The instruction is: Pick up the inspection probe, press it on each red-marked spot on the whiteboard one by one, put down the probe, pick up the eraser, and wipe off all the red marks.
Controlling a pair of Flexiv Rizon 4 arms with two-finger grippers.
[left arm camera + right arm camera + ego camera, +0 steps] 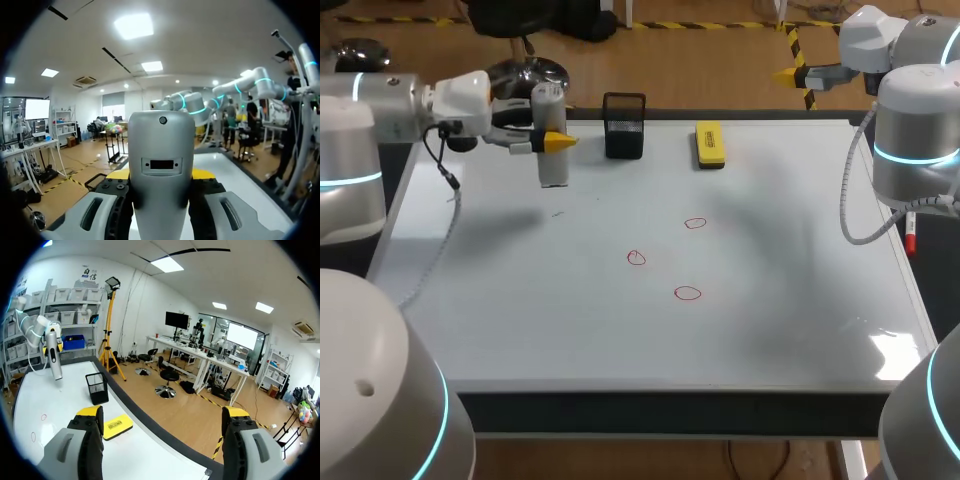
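Whiteboard [520, 320] with red marks [636, 258], left tool [556, 142] gripping probe [552, 172]

We see a wood floor [720, 80] with yellow-and-black tape [720, 24] behind the counter [670, 412]. White walls [145, 300], bright ceiling panels [133, 25], shelves [70, 297] of bins, a yellow tripod [110, 335], long desks [200, 357] and black stools [169, 376] fill the room.
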